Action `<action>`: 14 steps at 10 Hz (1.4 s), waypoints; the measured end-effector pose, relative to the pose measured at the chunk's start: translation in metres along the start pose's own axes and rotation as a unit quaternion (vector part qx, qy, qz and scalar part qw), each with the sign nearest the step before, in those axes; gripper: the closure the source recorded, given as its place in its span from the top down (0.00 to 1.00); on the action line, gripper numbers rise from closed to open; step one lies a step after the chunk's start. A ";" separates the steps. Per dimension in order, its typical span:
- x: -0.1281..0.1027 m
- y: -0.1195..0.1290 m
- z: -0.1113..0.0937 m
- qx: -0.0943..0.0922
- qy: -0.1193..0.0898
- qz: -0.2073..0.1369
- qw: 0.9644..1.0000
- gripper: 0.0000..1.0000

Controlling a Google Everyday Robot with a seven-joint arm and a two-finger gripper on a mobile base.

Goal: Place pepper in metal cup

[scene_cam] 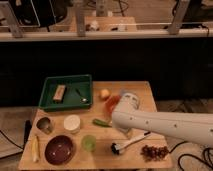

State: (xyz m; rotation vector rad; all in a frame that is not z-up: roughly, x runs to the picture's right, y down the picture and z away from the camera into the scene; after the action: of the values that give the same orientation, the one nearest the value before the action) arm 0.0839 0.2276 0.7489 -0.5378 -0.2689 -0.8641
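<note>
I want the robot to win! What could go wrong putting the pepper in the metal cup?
The white cup sits between the pepper and the metal cup, so the pepper might get dropped in the wrong one. The gripper is hidden behind the big white arm beside the pepper, so it might miss or nudge the slim pepper away.
</note>
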 end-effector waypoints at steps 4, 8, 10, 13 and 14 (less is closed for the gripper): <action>-0.011 -0.030 0.001 -0.028 -0.004 0.039 0.999 0.79; -0.027 -0.065 -0.001 -0.031 -0.016 0.112 0.993 0.79; -0.025 -0.070 0.004 -0.024 -0.027 0.179 0.983 0.79; -0.028 -0.078 0.017 -0.014 -0.056 0.240 0.969 0.79; -0.028 -0.079 0.025 -0.013 -0.069 0.255 0.964 0.79</action>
State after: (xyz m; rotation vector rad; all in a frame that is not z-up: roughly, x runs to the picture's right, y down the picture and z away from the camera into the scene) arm 0.0041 0.2180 0.7844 -0.6569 -0.2306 -0.3302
